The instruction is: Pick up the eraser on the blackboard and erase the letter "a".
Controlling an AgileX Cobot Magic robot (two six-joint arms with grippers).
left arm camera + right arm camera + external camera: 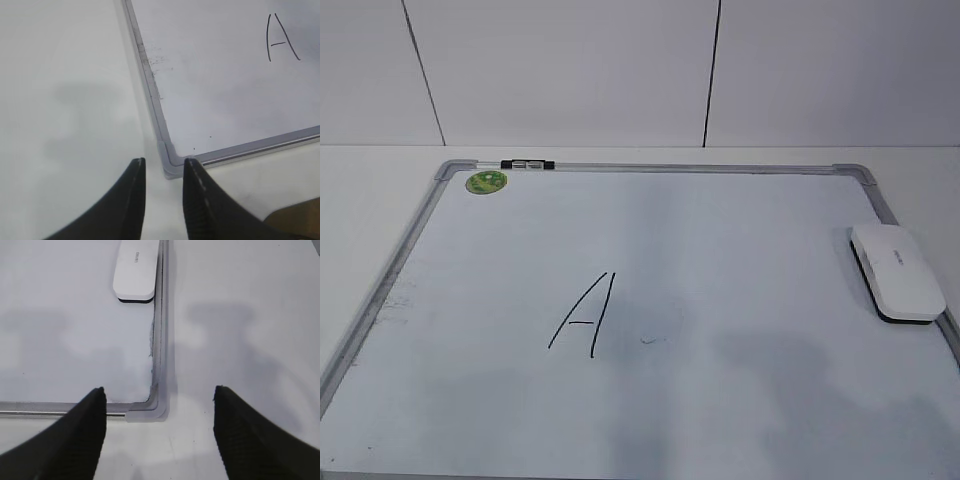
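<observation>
The blackboard [740, 230] is a white board with a grey frame lying flat on the table. The white eraser [898, 272] rests on the board at its right edge; it also shows in the right wrist view [135, 271]. A capital "A" [582, 315] is drawn mid-board. Right of it I see only a faint smudge [648, 341], no clear lowercase "a". My left gripper [164, 162] is open and empty over the board's near left corner [170, 167]. My right gripper [159, 390] is wide open and empty over the near right corner [147, 412]. Neither gripper shows in the exterior view.
A green round sticker [486, 181] sits in the board's far left corner, and a black-and-white marker [527, 164] lies on the far frame. A white wall stands behind the table. Grey smears mark the board's left edge [150, 57].
</observation>
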